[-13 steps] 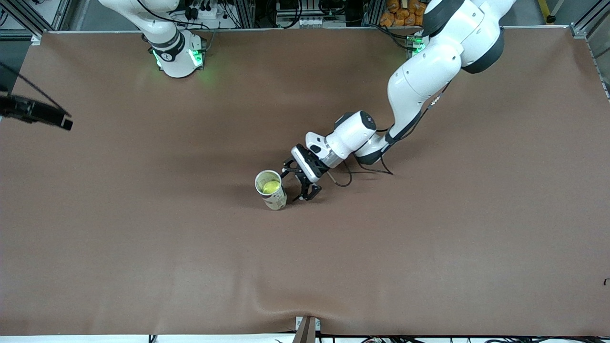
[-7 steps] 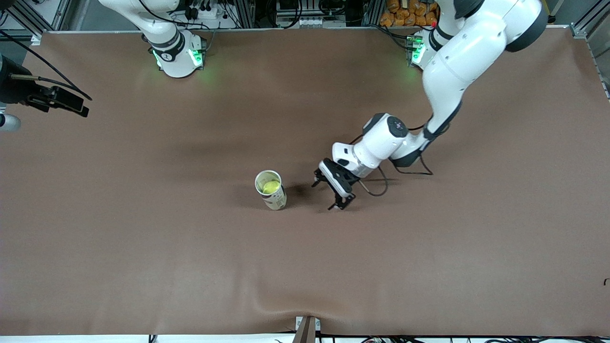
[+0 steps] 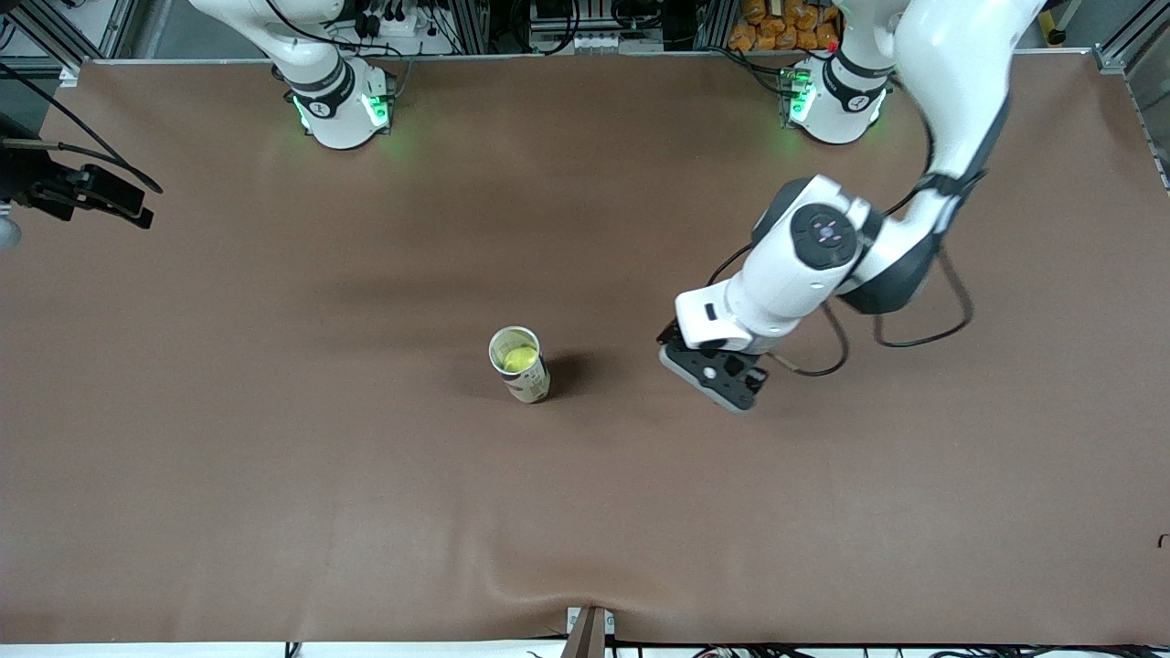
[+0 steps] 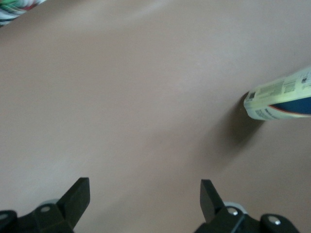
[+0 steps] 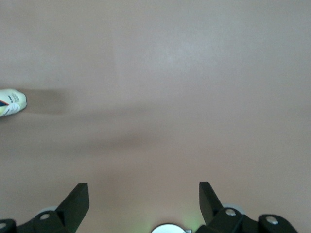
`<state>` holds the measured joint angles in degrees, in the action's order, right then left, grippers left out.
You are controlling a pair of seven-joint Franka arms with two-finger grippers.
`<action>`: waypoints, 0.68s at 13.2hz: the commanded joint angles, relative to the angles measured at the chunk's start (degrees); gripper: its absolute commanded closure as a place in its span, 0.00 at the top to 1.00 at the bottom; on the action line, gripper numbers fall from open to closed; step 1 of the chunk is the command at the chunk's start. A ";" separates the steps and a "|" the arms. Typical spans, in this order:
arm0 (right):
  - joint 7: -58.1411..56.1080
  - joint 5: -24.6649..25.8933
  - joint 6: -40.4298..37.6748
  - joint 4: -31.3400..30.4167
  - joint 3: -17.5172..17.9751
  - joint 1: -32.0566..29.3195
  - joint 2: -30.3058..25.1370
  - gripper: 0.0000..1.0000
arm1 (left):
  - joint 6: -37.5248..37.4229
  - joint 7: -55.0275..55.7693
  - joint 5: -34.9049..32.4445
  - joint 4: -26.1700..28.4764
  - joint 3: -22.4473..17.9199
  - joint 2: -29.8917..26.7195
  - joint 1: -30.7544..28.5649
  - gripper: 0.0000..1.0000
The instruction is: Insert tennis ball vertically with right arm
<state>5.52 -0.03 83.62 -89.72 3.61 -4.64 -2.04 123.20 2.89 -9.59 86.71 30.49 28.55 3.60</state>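
The yellow-green tennis ball [image 3: 520, 358] sits inside the upright white cylindrical can [image 3: 521, 367] mid-table [image 3: 274, 457]. My left claw [image 3: 714, 376] hovers beside it, spread empty; my right claw [image 5: 144, 195], also spread, waits. A careless swing could topple the can.

The table [image 3: 274, 457] wears a plain, even brown cover filling nearly the whole frame. At its centre stands a can [image 3: 519, 364] with a pale cream wall, small dark print and a dark blue patch; inside glows a yellow-green tennis ball [image 3: 521, 358]. Both arms are glossy white with dark grey joints and black cables, their bases along the top edge lit green. The left gripper [image 3: 717, 376] is black and grey; the right gripper [image 3: 110, 201], at the left edge, is black.
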 commanded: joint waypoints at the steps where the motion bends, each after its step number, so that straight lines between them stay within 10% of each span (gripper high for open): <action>1: -0.68 0.38 1.37 0.33 0.52 -0.10 0.63 1.00 | -8.85 6.06 -0.61 -8.13 -1.65 1.51 0.19 1.00; 9: -4.81 0.64 -1.53 4.37 0.52 0.95 1.16 1.00 | -22.88 5.63 4.65 -8.68 -18.67 -16.57 0.27 1.00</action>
<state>1.67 -0.04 83.44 -87.73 4.13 -4.23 -1.41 104.71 7.92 -7.76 74.00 16.67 19.43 2.99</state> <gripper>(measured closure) 0.000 0.000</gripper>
